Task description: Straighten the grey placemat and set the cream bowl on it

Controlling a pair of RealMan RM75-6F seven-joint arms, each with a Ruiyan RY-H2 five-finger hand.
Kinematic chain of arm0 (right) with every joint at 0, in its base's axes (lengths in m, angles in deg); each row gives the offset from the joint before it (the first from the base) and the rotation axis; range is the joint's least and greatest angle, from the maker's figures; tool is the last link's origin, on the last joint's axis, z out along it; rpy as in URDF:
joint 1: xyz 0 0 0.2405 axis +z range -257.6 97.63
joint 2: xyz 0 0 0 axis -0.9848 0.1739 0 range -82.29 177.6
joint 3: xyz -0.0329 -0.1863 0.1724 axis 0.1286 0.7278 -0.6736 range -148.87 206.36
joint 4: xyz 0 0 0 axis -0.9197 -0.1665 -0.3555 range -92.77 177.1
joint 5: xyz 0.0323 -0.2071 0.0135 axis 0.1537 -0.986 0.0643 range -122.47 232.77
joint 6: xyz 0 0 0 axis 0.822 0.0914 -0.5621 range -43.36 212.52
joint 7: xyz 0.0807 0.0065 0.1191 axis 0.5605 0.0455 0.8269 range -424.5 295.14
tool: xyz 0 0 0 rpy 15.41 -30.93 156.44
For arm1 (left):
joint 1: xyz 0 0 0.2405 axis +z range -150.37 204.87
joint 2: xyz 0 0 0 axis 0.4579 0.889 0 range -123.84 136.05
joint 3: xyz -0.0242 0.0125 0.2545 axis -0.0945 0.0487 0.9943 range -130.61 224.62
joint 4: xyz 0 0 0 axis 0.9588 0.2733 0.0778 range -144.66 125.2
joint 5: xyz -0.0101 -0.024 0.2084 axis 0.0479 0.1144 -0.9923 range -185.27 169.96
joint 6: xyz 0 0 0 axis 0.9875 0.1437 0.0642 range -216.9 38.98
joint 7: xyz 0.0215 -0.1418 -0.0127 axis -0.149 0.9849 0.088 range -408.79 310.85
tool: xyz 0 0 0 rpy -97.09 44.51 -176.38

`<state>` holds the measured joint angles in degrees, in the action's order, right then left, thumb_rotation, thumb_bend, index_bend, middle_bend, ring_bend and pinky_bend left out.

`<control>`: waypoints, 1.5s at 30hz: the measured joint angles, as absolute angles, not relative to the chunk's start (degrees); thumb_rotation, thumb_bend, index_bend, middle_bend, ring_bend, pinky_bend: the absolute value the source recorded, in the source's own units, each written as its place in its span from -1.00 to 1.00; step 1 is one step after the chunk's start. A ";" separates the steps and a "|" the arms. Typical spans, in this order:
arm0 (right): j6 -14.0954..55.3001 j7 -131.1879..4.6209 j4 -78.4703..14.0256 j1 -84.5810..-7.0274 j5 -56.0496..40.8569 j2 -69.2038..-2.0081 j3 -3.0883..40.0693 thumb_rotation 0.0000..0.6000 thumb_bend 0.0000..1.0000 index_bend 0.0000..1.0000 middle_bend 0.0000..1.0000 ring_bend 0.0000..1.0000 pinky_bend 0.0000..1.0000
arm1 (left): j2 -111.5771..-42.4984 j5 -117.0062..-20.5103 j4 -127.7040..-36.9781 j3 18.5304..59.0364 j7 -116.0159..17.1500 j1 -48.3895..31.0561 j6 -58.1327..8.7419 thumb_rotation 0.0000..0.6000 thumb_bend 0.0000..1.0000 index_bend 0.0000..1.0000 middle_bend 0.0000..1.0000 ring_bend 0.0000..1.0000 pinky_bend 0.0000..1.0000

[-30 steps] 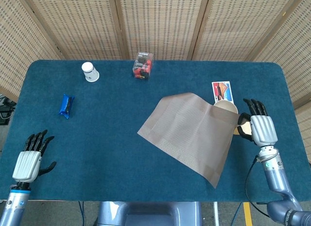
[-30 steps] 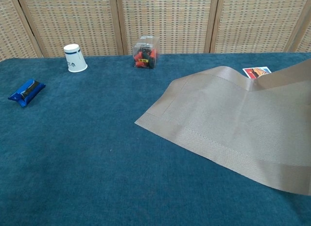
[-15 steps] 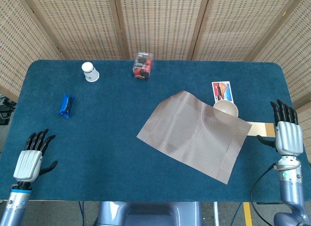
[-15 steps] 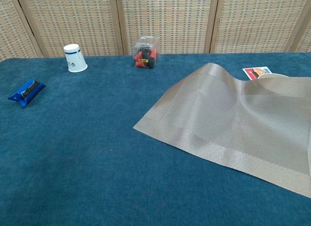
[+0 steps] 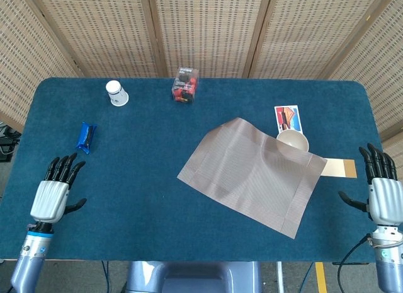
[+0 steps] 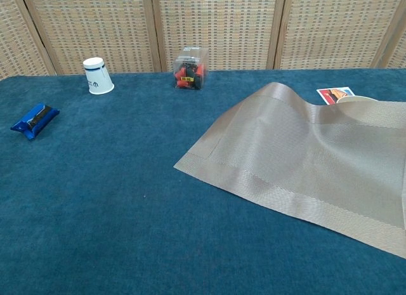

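Blue table point(image 5: 157, 211) | grey placemat point(image 5: 249, 176) skewed, draped over cream bowl point(image 5: 293, 140) (right edge) | left hand point(image 5: 51, 195), right hand point(image 5: 382, 192) spread, empty

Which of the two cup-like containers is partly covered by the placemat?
The cream bowl, beside the picture card: the grey placemat drapes over its near rim. The white paper cup stands uncovered at the far left.

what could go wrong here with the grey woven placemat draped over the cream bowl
The grey woven placemat lies askew, one edge draped over the cream bowl. Dragging the mat straight could tip the bowl or push it onto the colourful card. Both the left hand and right hand are open at the table's near edge; reaching the half-covered bowl may snag the mat.
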<state>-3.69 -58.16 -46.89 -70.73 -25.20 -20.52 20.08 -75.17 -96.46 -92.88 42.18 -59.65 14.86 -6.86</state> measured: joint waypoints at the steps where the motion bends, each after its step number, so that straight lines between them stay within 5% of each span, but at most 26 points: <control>1: -3.70 -57.83 -46.85 -70.80 -25.55 -20.45 20.22 1.00 -0.60 -1.00 -1.00 -1.00 -1.00 | -75.18 -96.35 -93.59 41.64 -60.87 14.18 -7.32 1.00 -0.89 -0.79 -1.00 -1.00 -1.00; 20: -4.39 -48.97 -47.68 -72.19 -26.29 -17.30 18.53 1.00 -0.61 -1.00 -1.00 -1.00 -1.00 | -85.66 -85.22 -93.08 31.77 -87.89 -5.58 -25.41 1.00 -0.89 -0.82 -1.00 -1.00 -1.00; 45: -2.27 -41.23 -46.88 -72.95 -24.79 -14.94 16.95 1.00 -0.61 -0.99 -1.00 -1.00 -1.00 | -103.93 -74.42 -74.69 31.86 -95.81 -18.94 -33.22 1.00 -1.00 -0.85 -1.00 -1.00 -1.00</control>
